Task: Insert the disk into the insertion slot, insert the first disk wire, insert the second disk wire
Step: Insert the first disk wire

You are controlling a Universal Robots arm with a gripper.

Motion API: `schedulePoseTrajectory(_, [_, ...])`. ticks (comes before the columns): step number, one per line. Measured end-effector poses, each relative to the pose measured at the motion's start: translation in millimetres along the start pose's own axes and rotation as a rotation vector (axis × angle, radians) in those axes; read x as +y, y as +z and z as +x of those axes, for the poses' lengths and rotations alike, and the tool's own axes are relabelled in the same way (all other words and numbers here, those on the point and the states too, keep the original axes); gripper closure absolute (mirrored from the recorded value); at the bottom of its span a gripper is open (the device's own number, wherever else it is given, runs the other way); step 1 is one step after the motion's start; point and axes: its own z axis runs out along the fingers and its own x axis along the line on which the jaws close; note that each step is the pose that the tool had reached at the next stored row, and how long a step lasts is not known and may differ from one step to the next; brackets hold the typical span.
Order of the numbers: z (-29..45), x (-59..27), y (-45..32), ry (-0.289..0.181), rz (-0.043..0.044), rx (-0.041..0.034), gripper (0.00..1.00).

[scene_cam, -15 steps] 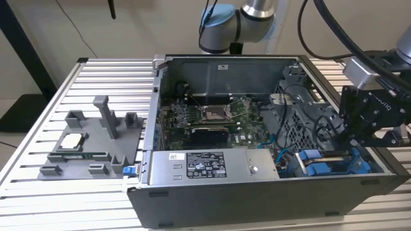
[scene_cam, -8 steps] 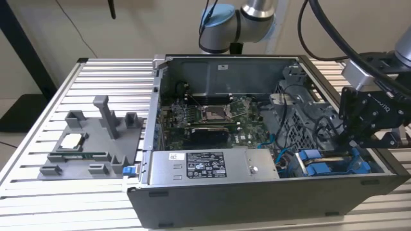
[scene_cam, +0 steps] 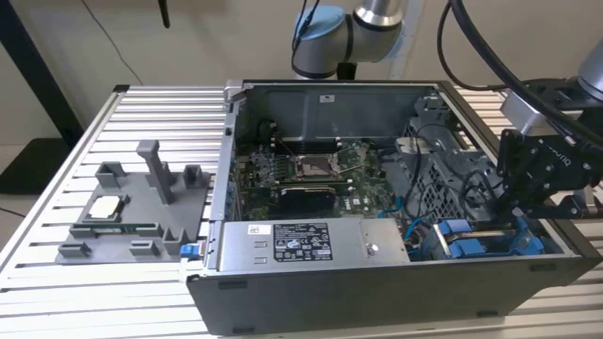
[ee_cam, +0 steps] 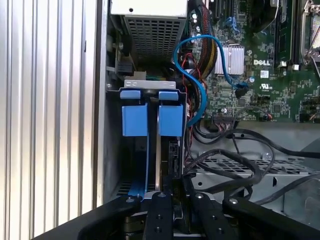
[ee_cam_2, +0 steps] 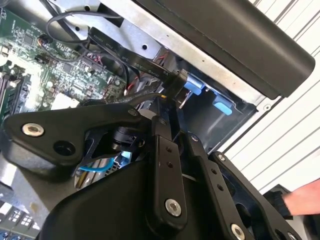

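Open computer case [scene_cam: 377, 296] on a slatted metal worktop [scene_cam: 56, 296], with my gripper [scene_cam: 516, 212] lowered into its corner at the exterior view's right.

(a) Exterior view. My gripper reaches down from above into the slot [scene_cam: 476, 247], a grey-walled bay with blue clips. The bay sits beside the labelled power supply [scene_cam: 301, 244], with the circuit board [scene_cam: 311, 176] beyond them. A grey tray [scene_cam: 132, 212] with upright posts stands on the worktop at the exterior view's left, well apart from my gripper.

(b) First wrist view. My gripper [ee_cam: 173, 186] points straight into the slot [ee_cam: 114, 165]. Its two fingers [ee_cam: 160, 215] lie side by side, pressed nearly together at the tips. I cannot tell whether anything is pinched between them. A thin silver edge with a blue strip just beside it stands upright inside the slot. I read this as the disk [ee_cam: 158, 150] seen edge-on in its blue frame. Two blue tabs [ee_cam: 170, 120] cap the far end of the slot. A blue wire [ee_cam: 195, 85] loops from the circuit board towards the slot, and black wires [ee_cam: 235, 150] lie over the perforated metal next to it.

(c) Second wrist view. A black flat wire [ee_cam_2: 135, 62] runs across the case and ends just beside the tips of my gripper [ee_cam_2: 167, 102]. I cannot tell whether it touches them. A person's hand [ee_cam_2: 302, 197] shows at the picture's edge, outside the case.
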Motion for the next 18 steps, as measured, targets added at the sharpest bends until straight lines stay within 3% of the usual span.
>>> schedulePoseTrajectory(18, [0.0, -0.1, 1.1, 0.001, 0.0000, -0.0030, 0.81])
